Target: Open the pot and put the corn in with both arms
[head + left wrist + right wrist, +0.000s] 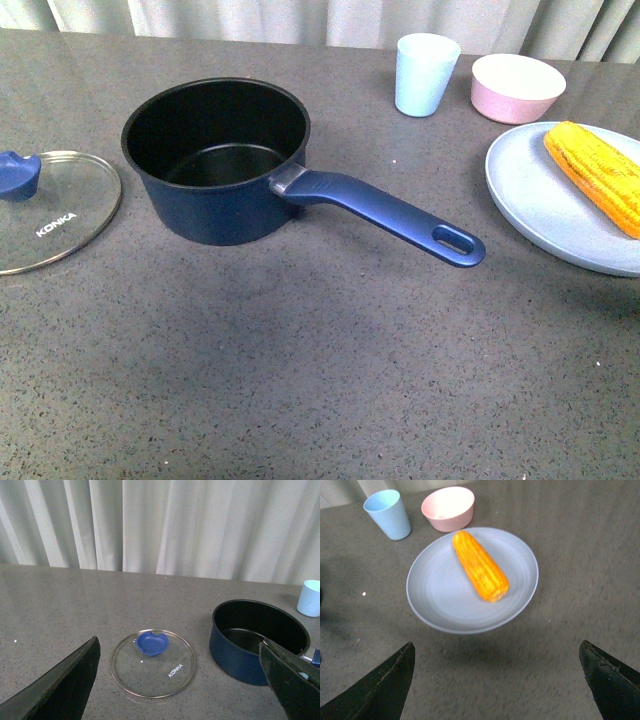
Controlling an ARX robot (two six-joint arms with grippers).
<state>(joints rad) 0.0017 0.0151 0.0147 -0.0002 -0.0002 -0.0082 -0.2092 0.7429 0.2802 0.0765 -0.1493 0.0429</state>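
Two pincers, both spread wide, nothing between the fingers. The left pincer (pixel 178 645) has its black fingers (pixel 65 685) at either side of the left wrist view, with lid and pot beyond them and no contact. The right pincer (pixel 496 645) is the same: its fingers (pixel 612 680) are far apart, the plate with the corn lies beyond them, and nothing is touched.

The pot (pixel 215 165) stands upright on the worktop (pixel 320 380), left of centre and nearer the far edge than the near one. It is uncovered, and the black inside shows down to the bottom. Its long blue handle (pixel 385 215) points toward the right edge and slightly toward the near edge, with an oval hole at the end.

The lid (pixel 60 215) lies flat by the left edge, near the pot, not touching it. It is glass with a metal rim and "KONKA" print, blue knob (pixel 18 173) up. The front view cuts it off at the side; the left wrist view shows it whole.

The corn (pixel 597 175) lies on a pale blue plate (pixel 540 195) at the right edge, well apart from the pot. It is one yellow-orange cob, lying diagonally, with one end near the plate's far rim.

A pale blue cup (pixel 425 75) stands upright near the far edge, right of the pot. A pink bowl (pixel 517 88) sits just beside the cup, further right, close to the plate's far rim.

A white curtain (pixel 160 525) hangs behind the far edge.
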